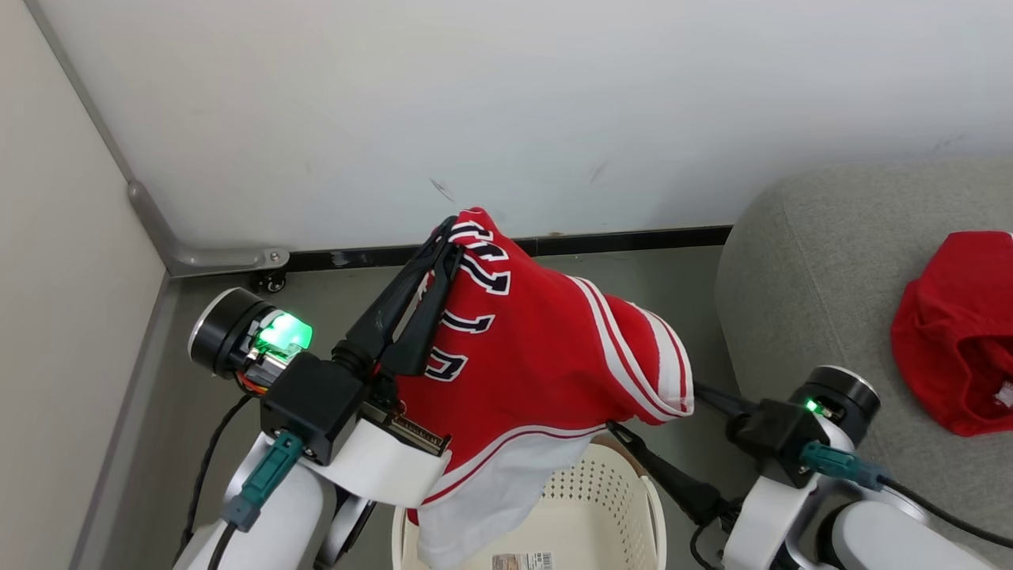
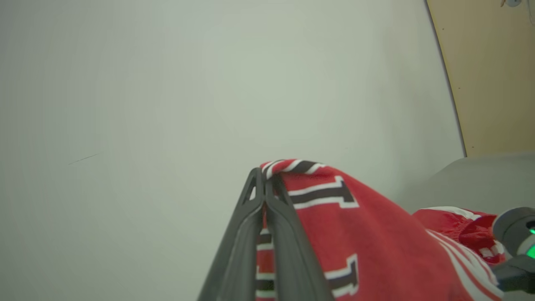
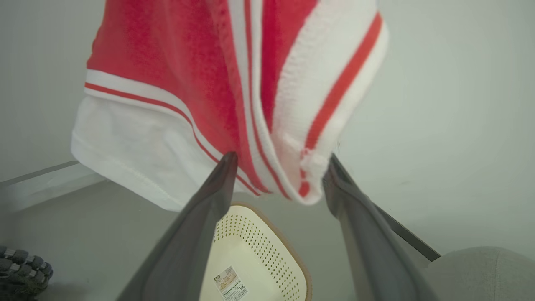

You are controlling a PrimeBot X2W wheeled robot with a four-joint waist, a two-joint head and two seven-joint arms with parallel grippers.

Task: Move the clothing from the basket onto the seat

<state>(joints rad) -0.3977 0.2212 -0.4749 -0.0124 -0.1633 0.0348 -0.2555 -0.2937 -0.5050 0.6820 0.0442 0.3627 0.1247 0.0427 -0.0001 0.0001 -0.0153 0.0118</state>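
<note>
Head view: left gripper (image 1: 448, 237) is pinched shut on the red jersey (image 1: 546, 356), which hangs above the basket (image 1: 645, 483). Red shorts (image 1: 954, 332) lie on the grey seat (image 1: 823, 269).
Left wrist view: both fingers are clamped on the striped trim.
Right wrist view: right gripper (image 3: 280, 163) is spread wide. The jersey hem hangs between its tips, and it grips nothing.

Black block lettering (image 2: 322, 194) edged in white is seen on the red jersey (image 1: 546, 356), but no word can be made out among the folds. A barcoded sticker label (image 3: 229, 283) is stuck inside the basket (image 3: 271, 251); its print cannot be read
</note>
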